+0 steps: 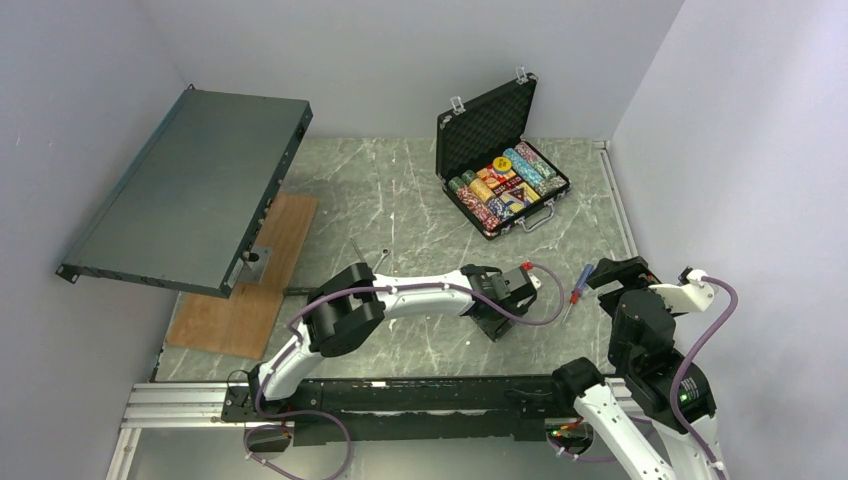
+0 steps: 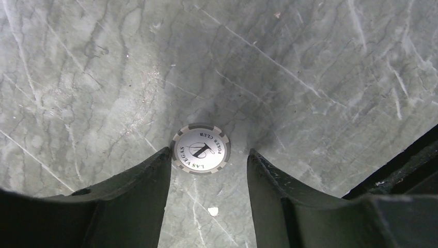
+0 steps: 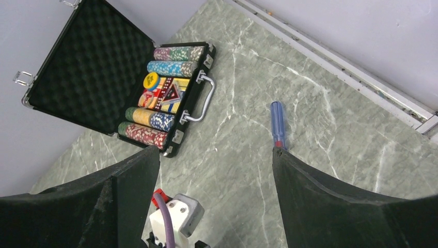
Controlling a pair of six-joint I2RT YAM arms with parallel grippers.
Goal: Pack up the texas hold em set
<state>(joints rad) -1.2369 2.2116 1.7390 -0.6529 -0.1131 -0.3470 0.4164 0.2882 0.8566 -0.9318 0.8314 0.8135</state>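
Gathering a stray chip [image 2: 200,149] between parted left fingers [image 2: 139,201], not yet pinched; right fingers [image 3: 330,201] spread, empty. Next: squeeze, lift.

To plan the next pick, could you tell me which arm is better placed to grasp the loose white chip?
Left. The chip lies flat on the table between the left jaws' tips; the right jaws hang open farther right, by the screwdriver.

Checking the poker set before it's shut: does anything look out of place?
Yes. One white poker chip lies alone on the table at the left gripper, outside the open case. A blue-handled screwdriver lies loose too.
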